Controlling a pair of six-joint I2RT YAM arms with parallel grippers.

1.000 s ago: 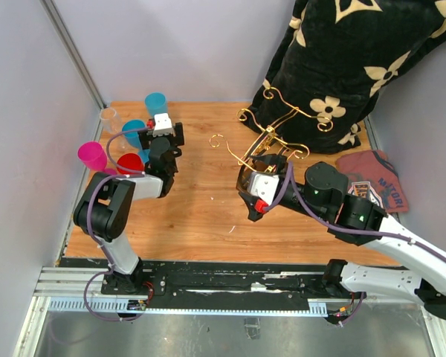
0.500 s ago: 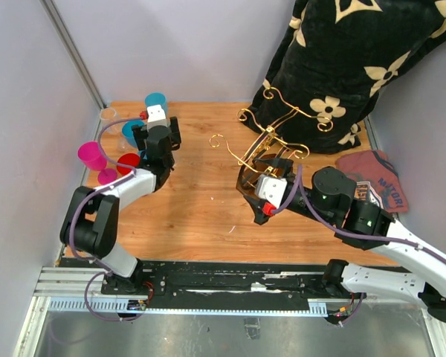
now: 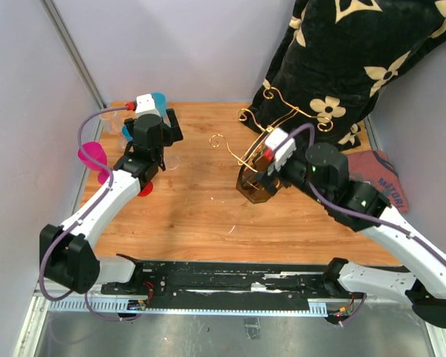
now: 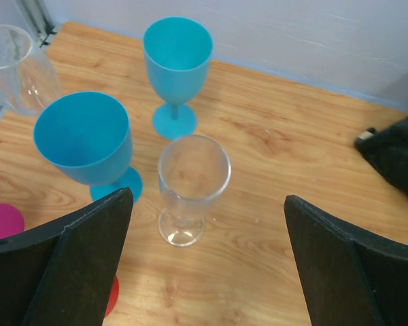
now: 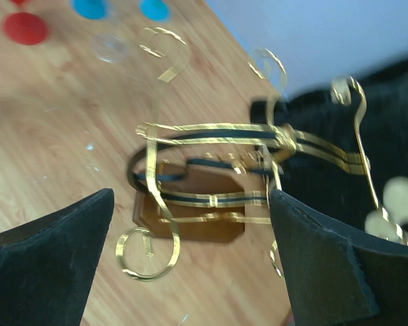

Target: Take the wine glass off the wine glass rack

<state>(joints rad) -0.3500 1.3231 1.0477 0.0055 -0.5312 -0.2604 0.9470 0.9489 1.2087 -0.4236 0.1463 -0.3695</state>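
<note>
Pale lilac walls close in a wooden table [image 3: 208, 216], and a big black cloth with cream flower shapes [image 3: 342, 67] slumps over its far right corner. Next in size, the gold wire rack with curled scroll arms [image 5: 217, 128] stands right of centre on its dark brown angular base [image 5: 190, 210]. From where I stand no glass hangs on any of its arms. The right gripper [image 3: 262, 172] hovers just above it, fingers spread wide with nothing between them. At the far left stands a cluster of stemware: two blue plastic goblets [image 4: 178, 51] [image 4: 85, 139], a pink one [image 3: 93, 155] at the left edge and a second clear glass [image 4: 13, 64] beyond them. The clear wine glass [image 4: 192, 178] stands upright on its foot on the bare wood, just on the near side of the blue pair and well apart from the rack. The left gripper [image 4: 207, 204] hangs over it with its fingers splayed above the bowl, touching nothing. So the glass lies straight below the left gripper, stem vertical, and the left arm is far nearer to it than the right. I judge the glass already off the rack, and any retreat should go straight up to clear the rim and the neighbouring goblets.
</note>
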